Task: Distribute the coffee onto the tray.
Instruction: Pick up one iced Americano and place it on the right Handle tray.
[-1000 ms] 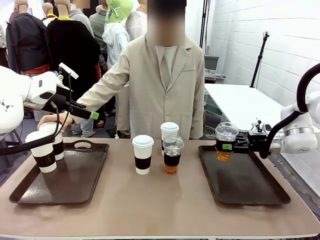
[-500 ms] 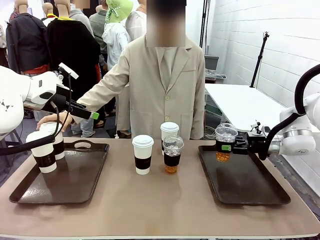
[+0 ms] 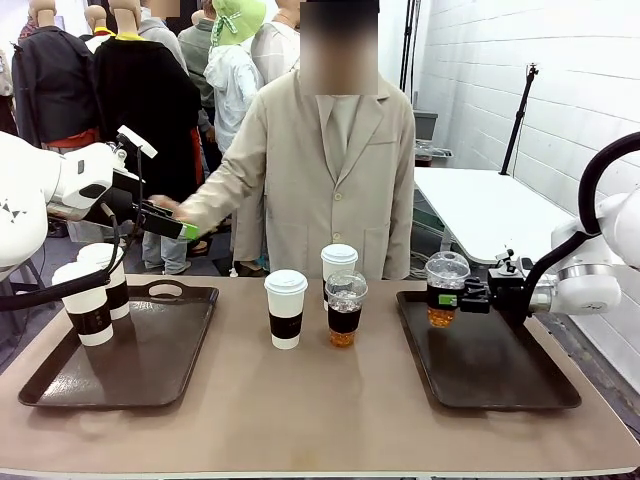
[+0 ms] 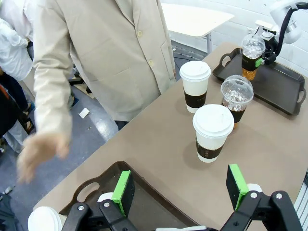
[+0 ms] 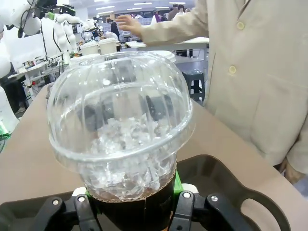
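Note:
My right gripper (image 3: 462, 297) is shut on a clear dome-lidded iced coffee (image 3: 446, 290), holding it upright low over the far left corner of the right tray (image 3: 500, 375). In the right wrist view the cup (image 5: 122, 139) sits between my fingers (image 5: 185, 204). Two white sleeved cups (image 3: 90, 300) stand on the left tray (image 3: 150, 360). Mid-table stand a white cup (image 3: 286, 308), another white cup (image 3: 339, 260) and an iced cup (image 3: 346, 308). My left gripper (image 3: 175, 226) hangs open above the left tray's far side, its pads (image 4: 122, 192) wide apart with nothing between them.
A person in a beige coat stands at the far edge, one hand (image 3: 165, 207) raised close to my left gripper. The brown table (image 3: 320, 420) has free room at the front, between the trays.
My right gripper has brought the iced cup slightly left and down toward the right tray. The person's hand has lifted off the cups on the left tray and risen beside my left gripper.

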Controlling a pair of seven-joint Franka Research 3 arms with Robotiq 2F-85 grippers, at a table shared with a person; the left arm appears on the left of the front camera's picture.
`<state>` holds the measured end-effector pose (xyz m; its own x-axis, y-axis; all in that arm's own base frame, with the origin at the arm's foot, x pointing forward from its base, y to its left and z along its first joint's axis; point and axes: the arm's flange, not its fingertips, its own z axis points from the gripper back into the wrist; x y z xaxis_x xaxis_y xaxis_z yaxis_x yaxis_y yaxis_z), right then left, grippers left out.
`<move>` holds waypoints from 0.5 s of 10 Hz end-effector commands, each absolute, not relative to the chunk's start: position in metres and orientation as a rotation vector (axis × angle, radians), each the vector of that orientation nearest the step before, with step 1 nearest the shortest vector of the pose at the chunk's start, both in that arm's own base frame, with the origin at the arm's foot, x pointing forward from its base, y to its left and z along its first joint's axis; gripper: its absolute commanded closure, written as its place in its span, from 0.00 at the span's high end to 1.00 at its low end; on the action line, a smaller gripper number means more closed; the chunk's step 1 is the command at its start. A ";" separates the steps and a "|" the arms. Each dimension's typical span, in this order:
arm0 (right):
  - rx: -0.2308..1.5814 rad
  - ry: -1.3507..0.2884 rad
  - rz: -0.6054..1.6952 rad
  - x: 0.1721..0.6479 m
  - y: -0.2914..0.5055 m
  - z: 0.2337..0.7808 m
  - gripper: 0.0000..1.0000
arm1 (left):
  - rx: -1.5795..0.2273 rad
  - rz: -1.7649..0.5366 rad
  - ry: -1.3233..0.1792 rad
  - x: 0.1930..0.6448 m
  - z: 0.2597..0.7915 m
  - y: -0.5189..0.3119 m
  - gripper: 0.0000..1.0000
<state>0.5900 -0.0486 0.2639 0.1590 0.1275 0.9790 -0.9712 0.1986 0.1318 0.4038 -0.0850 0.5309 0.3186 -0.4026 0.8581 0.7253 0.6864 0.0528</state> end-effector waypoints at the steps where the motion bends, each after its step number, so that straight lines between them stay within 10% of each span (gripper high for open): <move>1: 1.063 -1.134 1.022 0.611 -0.046 0.267 0.59 | -0.377 -0.760 -0.982 0.403 0.531 -0.085 1.00; 5: 1.085 -1.105 1.032 0.623 -0.043 0.252 0.59 | -0.377 -0.760 -0.982 0.403 0.531 -0.085 1.00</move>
<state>0.6152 -0.0443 0.2475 0.1467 0.1205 0.9818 -0.9751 0.1844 0.1231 0.4038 -0.0850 0.5309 0.3186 -0.4026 0.8581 0.7253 0.6864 0.0527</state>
